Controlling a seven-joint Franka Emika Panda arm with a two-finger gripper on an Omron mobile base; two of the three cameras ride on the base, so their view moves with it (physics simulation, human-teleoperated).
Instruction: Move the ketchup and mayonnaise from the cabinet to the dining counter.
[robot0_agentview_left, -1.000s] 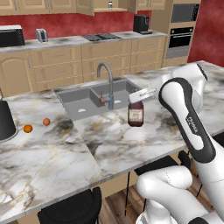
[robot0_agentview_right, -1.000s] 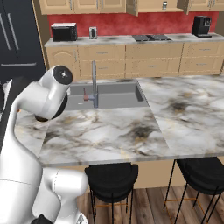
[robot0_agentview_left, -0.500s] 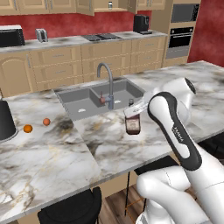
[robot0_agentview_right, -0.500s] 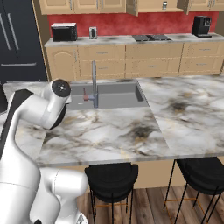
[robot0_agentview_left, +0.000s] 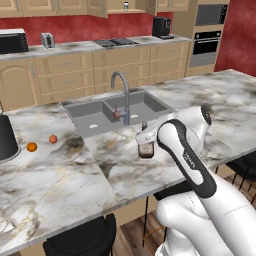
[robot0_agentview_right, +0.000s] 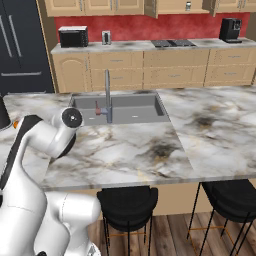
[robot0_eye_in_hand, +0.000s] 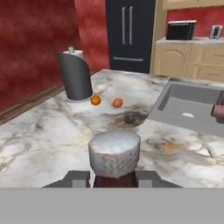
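The ketchup (robot0_agentview_left: 146, 149), a dark red-brown bottle, stands upright at or just above the dining counter (robot0_agentview_left: 60, 175), right in front of the sink. My gripper (robot0_agentview_left: 144, 135) comes at it from the right and is shut on its upper part. In the hand view the ketchup's cap (robot0_eye_in_hand: 114, 152) rises between my two fingers, and my gripper (robot0_eye_in_hand: 114, 178) is closed around the bottle. Far behind, the cabinet (robot0_agentview_left: 105, 7) hangs with its doors open, and a small jar, the mayonnaise (robot0_agentview_left: 126, 6), stands on its shelf. The right base view also shows the mayonnaise (robot0_agentview_right: 188, 6) in the cabinet.
A grey sink (robot0_agentview_left: 95, 116) with a curved faucet (robot0_agentview_left: 123, 96) lies just behind the bottle. An orange, a smaller pinkish-brown egg-like thing and a dark cylinder (robot0_agentview_left: 5, 137) sit to the left. Black stools (robot0_agentview_right: 127, 201) stand under the counter's near edge.
The arm has swung left and down, carrying the ketchup from above the counter's middle to a lower spot just in front of the sink. The grip has not changed.
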